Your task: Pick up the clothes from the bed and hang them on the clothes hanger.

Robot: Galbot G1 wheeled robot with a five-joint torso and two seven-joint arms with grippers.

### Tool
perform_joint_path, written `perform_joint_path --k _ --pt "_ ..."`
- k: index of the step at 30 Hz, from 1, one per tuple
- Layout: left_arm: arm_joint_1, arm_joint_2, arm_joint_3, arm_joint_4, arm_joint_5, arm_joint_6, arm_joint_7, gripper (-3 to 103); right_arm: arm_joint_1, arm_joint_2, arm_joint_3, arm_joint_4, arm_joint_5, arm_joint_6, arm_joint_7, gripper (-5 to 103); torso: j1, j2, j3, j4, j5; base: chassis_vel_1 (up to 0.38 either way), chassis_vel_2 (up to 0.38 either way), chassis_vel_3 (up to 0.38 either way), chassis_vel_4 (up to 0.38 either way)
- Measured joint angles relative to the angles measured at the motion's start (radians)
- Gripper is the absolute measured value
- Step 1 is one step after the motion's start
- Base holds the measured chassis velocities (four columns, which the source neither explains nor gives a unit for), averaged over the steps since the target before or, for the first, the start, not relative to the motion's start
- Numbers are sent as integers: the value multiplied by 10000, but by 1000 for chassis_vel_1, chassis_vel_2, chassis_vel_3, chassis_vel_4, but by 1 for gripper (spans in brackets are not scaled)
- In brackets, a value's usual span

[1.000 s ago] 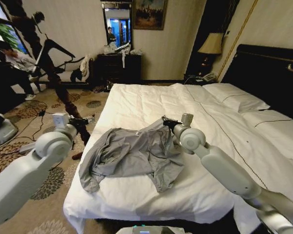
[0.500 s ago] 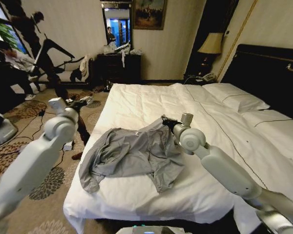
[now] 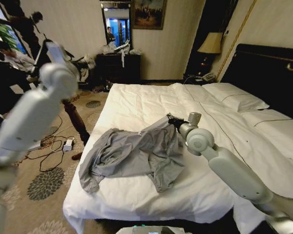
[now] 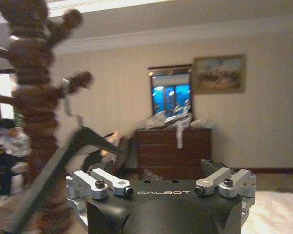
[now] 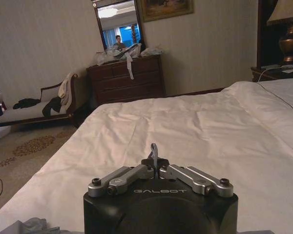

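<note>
We see the clothes (image 3: 136,156) as thin, matt grey cloth, soft and heavily creased, lying on the bed (image 3: 205,190), whose duvet is smooth white fabric with fine wrinkles and a thin dark trim line. Our right gripper (image 5: 156,171) has brushed silvery metal links bolted to a matt black plastic housing, with a small pinch of grey cloth between its tips. Our left gripper (image 4: 162,187) shows the same bare metal and black casing. Our arms (image 3: 234,170) wear smooth, slightly glossy pale shells. The carpet (image 3: 49,185) looks patterned and matt.
</note>
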Motion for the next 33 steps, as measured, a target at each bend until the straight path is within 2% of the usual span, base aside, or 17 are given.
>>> perform_joint_path --k 2,6,7,8,12,15,19,21,32,33 --pt "-476 205 219 446 -93 259 -27 100 -77 -46 51 82 -122 0 -10 0 0 0 -1 -6 1 0 0 0 0" --pt "-724 377 325 988 -151 348 157 100 -166 -131 111 165 -203 0 5 0 0 0 0 -3 -4 0 0 0 0" --pt "-790 451 328 1238 -76 349 433 100 -213 -192 164 195 -222 0 9 0 1 -1 0 -2 -6 0 0 0 0" --pt "-790 451 328 1238 -76 349 433 100 -213 -192 164 195 -222 0 9 0 1 -1 0 -2 -6 0 0 0 0" --pt "-806 619 349 1757 521 346 1518 100 -349 -323 317 223 -261 1 2 0 0 0 0 -7 -1 0 0 0 0" --pt "-765 667 347 1926 647 339 1712 100 -385 -344 341 220 -285 4 -1 0 0 -1 0 -5 -1 0 0 0 0" --pt "-699 735 250 2081 901 316 1762 103 -434 -366 358 221 -333 8 -11 0 1 0 0 -4 -1 0 0 0 0" --pt "-641 746 162 2198 1016 307 1764 100 -456 -348 349 211 -400 12 -26 0 -1 0 0 -5 0 0 0 0 0" --pt "-122 626 -173 3005 1065 282 2048 98 -621 -207 339 248 -420 102 -70 0 -1 0 0 -4 -1 0 0 0 0" --pt "-58 563 -208 3062 1066 281 2027 101 -621 -196 339 249 -410 113 -70 0 0 0 0 -5 -2 0 0 0 0"
